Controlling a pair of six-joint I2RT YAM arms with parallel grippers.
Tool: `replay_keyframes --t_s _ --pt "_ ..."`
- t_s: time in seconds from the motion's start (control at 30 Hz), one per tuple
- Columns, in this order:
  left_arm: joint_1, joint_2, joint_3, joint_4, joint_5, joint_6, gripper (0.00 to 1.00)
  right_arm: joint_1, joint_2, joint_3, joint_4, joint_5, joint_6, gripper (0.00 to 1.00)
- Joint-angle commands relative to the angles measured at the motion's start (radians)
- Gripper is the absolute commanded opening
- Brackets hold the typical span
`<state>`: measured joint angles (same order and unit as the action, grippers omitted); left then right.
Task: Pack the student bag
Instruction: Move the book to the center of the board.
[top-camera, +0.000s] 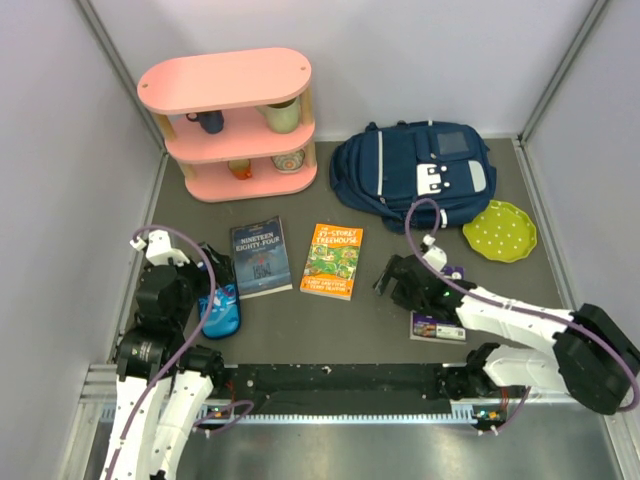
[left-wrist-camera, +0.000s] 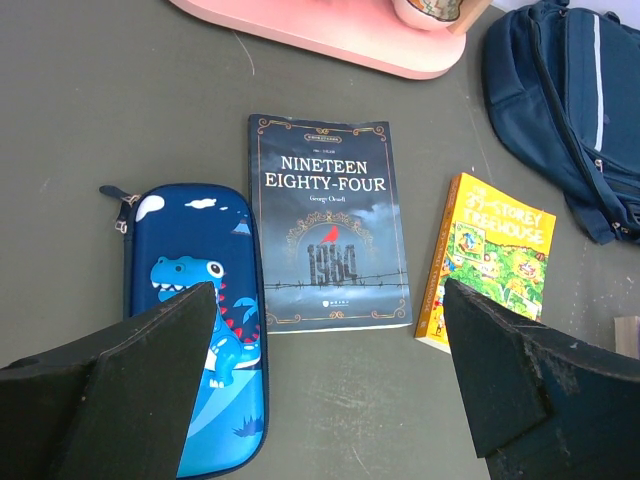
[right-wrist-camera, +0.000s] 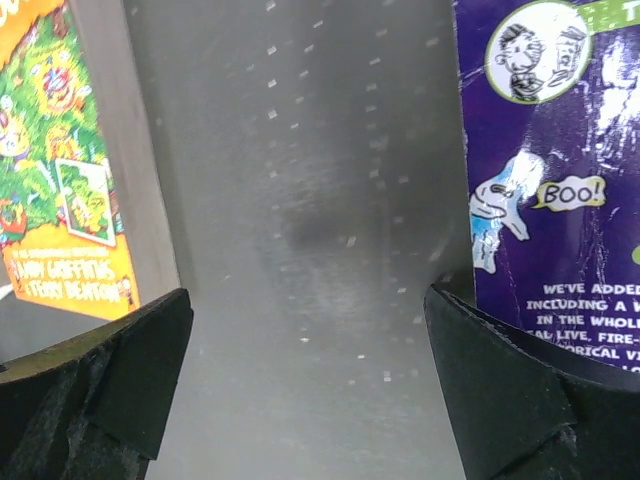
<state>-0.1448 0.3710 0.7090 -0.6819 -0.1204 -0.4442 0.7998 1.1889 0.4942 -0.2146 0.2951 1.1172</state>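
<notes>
From above, the bag lies at 1 o'clock on the table, with the shelf at 11 and a plate just beside the bag, at its 4. The left gripper hangs over the pencil case at 8. The right gripper is at 4.

Left wrist: the jaws stand wide apart and hold nothing, with the bag at 2 o'clock.

Right wrist: the jaws are apart over the table, with the orange book at 9 and the purple book at 3.
</notes>
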Motion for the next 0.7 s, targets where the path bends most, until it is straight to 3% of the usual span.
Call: replay_keyframes --t_s 0.0,0.27,0.4,0.5,0.67 --pt "0.001 0.005 0.003 0.027 0.001 -0.005 0.99 -0.080 -0.104 -0.077 -0.126 0.047 -0.059 0.99" --pt "-0.001 0.011 0.006 0.027 0.004 -0.005 0.99 -0.203 -0.253 -0.077 -0.219 0.061 -0.175 0.99" --pt "0.001 0.011 0.004 0.027 0.008 -0.005 0.99 -0.166 -0.265 -0.004 -0.091 -0.080 -0.240 0.99" --pt "0.001 0.011 0.004 0.027 0.007 -0.004 0.99 -0.091 -0.160 0.113 -0.028 -0.105 -0.238 0.99" --pt "0.001 0.003 0.006 0.025 -0.008 -0.008 0.99 -0.013 0.172 0.398 0.029 -0.148 -0.177 0.99"
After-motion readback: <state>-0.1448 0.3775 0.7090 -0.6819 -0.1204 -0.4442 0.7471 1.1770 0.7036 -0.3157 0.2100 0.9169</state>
